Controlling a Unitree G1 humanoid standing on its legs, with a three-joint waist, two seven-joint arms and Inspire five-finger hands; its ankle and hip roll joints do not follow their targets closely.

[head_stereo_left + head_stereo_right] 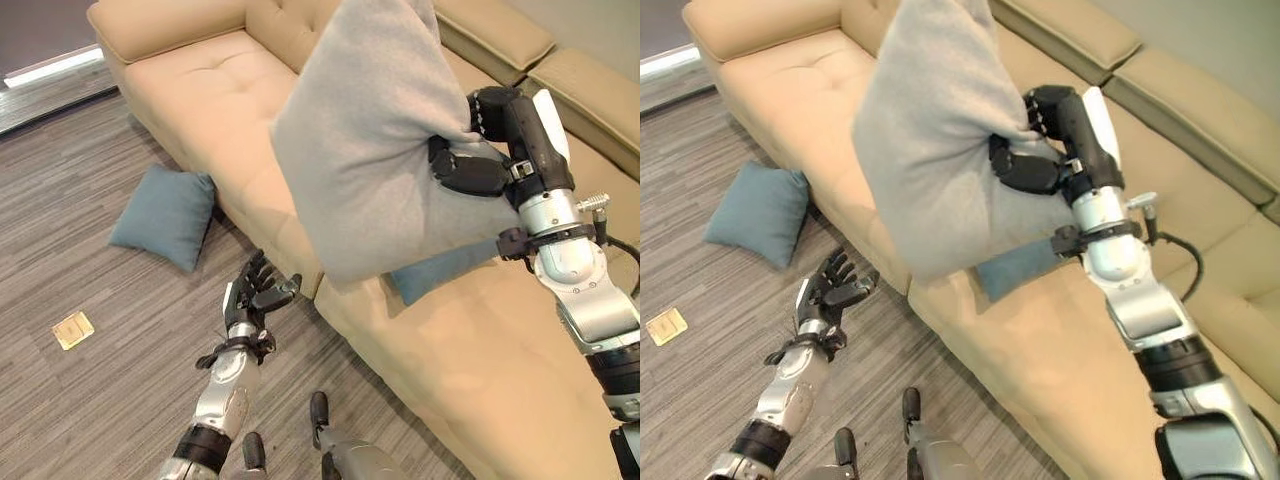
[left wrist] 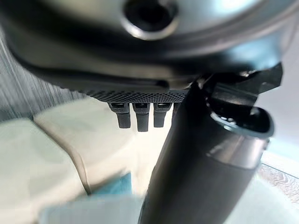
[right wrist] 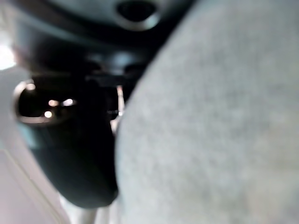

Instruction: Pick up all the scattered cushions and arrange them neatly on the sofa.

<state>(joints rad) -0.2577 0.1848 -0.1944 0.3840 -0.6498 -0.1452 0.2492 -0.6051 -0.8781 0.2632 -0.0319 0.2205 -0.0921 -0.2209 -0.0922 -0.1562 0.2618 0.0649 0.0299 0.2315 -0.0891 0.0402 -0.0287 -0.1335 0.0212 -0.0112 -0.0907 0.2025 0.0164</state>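
- Hanging in the air above the sofa (image 1: 480, 350) seat, the grey cushion (image 1: 370, 130) is pinched at its edge by the right hand (image 1: 480, 150), fingers and thumb curled into the fabric.
- The right arm reaches up from the lower right, forearm raised and the hand turned toward the sofa back, so the cushion droops down and to the left of it.
- The left hand (image 1: 255, 293) hovers well above the floor (image 1: 90, 400) just in front of the sofa's front edge, fingers loosely spread and holding nothing.
- Three cushions can be counted: the grey one in the hand, a blue cushion (image 1: 165, 215) lying on the floor against the sofa's base, and a second blue cushion (image 1: 440, 268) on the seat.
- The seat cushion is mostly hidden behind the grey one; only a strip shows.
- In the right wrist view the grey fabric covers the fingers.
- One small tan square (image 1: 73, 329) lies on the floor; what it is cannot be made out.
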